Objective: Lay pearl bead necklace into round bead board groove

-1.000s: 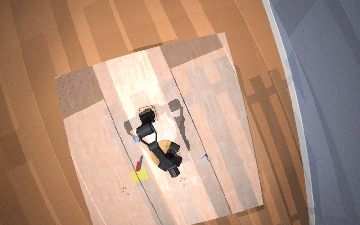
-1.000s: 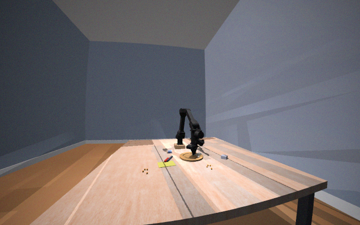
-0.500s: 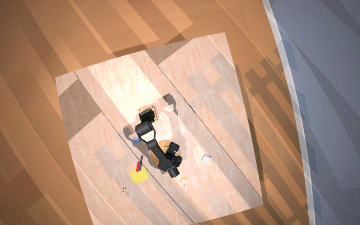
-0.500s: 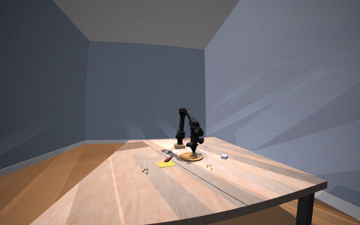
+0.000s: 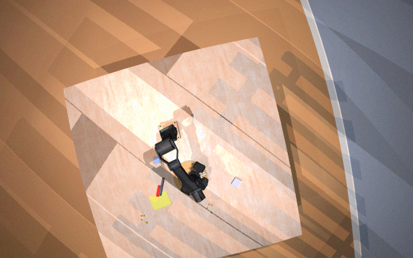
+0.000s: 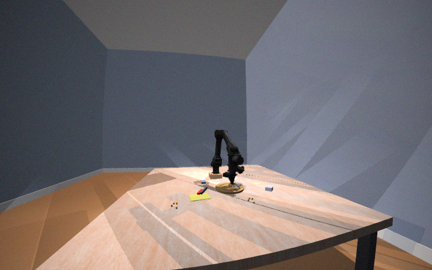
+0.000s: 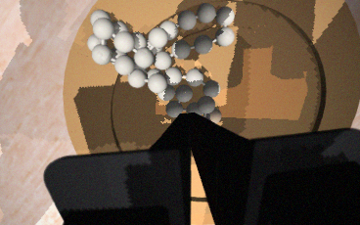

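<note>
The pearl bead necklace (image 7: 144,58) (image 5: 202,174) lies bunched and folded on the round bead board (image 7: 344,73) (image 5: 186,165) (image 6: 220,188). In the wrist view most of its beads pile up at the upper left, some outside the thin dark ring of the groove (image 7: 323,88), others inside it. Two strands reach right from the pile, one near the top and one down to the fingertips. My gripper (image 7: 187,120) (image 6: 232,183) is shut, low over the board, with its tips at the lower beads. No bead shows between the fingers. Beads under the tips are partly hidden.
A yellow sheet (image 5: 160,201) (image 6: 200,197) lies beside the board, with a red and dark stick-like object (image 5: 160,187) (image 6: 202,191) by it. A blue block (image 5: 156,160) (image 6: 203,182), a pale box (image 5: 236,182) (image 6: 269,188) and two groups of small brass pieces are around.
</note>
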Controlling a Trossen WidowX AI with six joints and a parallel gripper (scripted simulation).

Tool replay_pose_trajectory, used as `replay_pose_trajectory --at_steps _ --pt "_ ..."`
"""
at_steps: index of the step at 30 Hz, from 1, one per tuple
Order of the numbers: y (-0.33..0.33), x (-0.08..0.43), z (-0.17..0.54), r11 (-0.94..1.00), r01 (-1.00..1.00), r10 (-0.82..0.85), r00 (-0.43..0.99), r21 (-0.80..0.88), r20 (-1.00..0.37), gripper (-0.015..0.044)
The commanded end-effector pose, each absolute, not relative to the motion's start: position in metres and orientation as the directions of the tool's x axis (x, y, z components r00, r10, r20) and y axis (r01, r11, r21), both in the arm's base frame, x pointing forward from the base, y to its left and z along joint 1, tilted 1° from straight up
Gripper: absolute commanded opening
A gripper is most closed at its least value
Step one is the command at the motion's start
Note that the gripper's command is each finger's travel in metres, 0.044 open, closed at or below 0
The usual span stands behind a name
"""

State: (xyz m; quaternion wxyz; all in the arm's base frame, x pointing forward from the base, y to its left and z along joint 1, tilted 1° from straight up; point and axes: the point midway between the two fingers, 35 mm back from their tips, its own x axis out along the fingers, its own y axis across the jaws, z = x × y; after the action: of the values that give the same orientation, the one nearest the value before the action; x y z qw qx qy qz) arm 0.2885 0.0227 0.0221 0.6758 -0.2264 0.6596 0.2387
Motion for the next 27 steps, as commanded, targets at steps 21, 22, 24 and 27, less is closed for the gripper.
replay_pose_trajectory --at_steps 21,22,24,27 --pt "0.023 0.288 0.023 0.783 -0.622 0.023 0.012 0.01 -1.0 0.044" --pt "0.023 0.288 0.026 0.782 -0.623 0.022 0.012 0.01 -1.0 0.044" --pt "0.023 0.288 0.03 0.781 -0.624 0.021 0.01 0.01 -1.0 0.044" --pt "0.023 0.288 0.03 0.781 -0.624 0.02 0.01 0.01 -1.0 0.044"
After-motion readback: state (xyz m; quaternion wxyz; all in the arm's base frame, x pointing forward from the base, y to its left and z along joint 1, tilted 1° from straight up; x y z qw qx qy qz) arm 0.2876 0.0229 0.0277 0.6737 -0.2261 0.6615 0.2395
